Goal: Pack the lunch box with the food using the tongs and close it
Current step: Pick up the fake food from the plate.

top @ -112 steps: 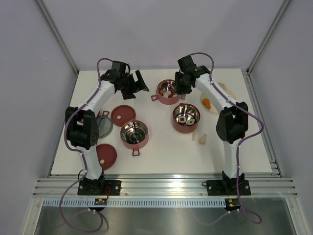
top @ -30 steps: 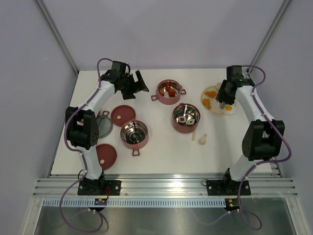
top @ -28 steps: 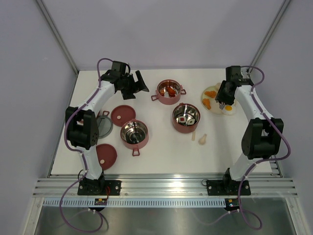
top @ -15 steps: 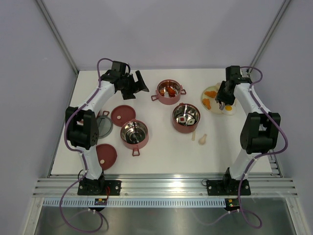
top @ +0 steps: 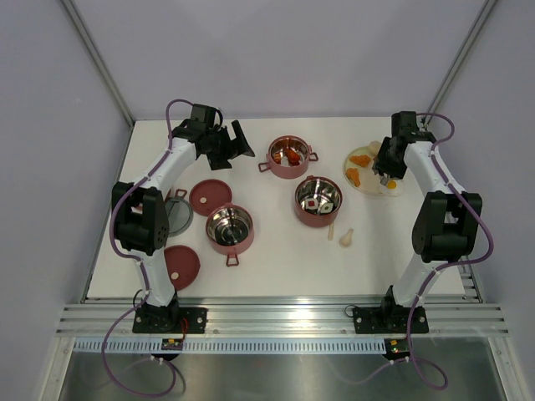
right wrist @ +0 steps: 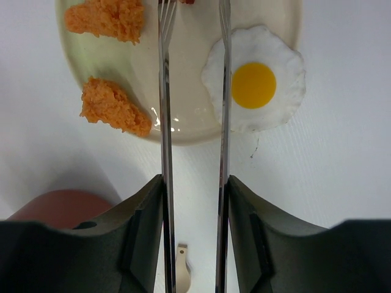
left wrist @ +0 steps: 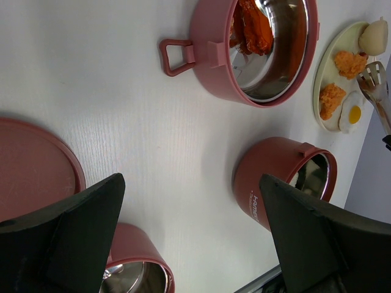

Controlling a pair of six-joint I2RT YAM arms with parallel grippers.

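My right gripper is shut on the silver tongs, whose two arms stand apart with nothing between them. Their tips hang over the cream plate, between an orange food piece and a fried egg. Another orange piece lies further back on the plate. Three dark-red lunch box bowls stand separately: one with orange food, one with small pieces, one empty. My left gripper is open above the table, holding nothing.
Two dark-red lids and a grey lid lie at the left. A beige piece rests on the table in front of the middle bowl. Walls and metal posts bound the white table.
The right arm has come from the far bowl to the plate with the tongs. Over the last second it shifted only slightly and the tongs spread a little. The left arm has not moved.
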